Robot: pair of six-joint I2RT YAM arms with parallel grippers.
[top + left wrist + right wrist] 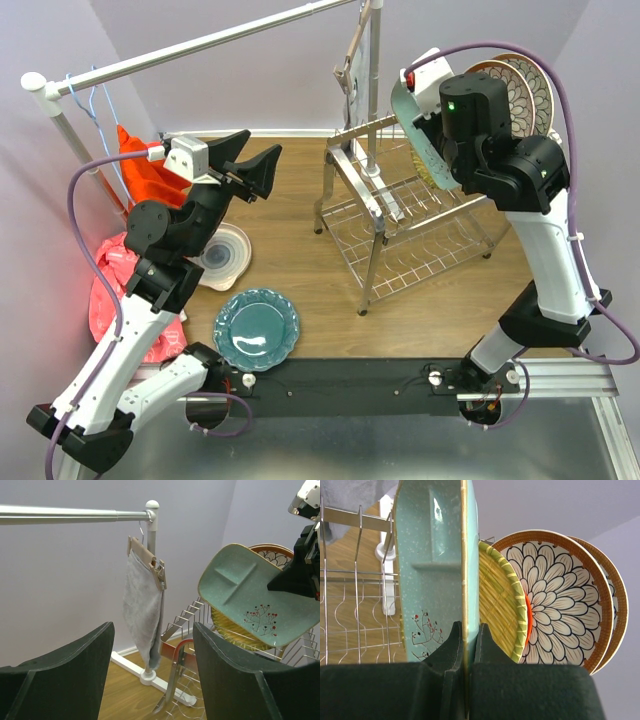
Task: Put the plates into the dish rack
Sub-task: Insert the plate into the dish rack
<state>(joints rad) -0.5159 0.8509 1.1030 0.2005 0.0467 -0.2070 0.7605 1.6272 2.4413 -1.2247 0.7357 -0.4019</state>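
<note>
My right gripper is shut on the rim of a teal speckled divided plate, which it holds on edge over the dish rack's upper tier. Right behind that plate, standing in the rack, are a yellow woven plate, an orange plate and two brown-rimmed floral plates. On the table lie a teal scalloped plate and a white-grey swirl plate. My left gripper hangs open and empty, high above the table and left of the rack.
A long white clothes rail crosses the back. A grey cloth on a wooden hanger hangs from it just behind the rack. Orange-red cloth and a pink bag sit at the table's left edge.
</note>
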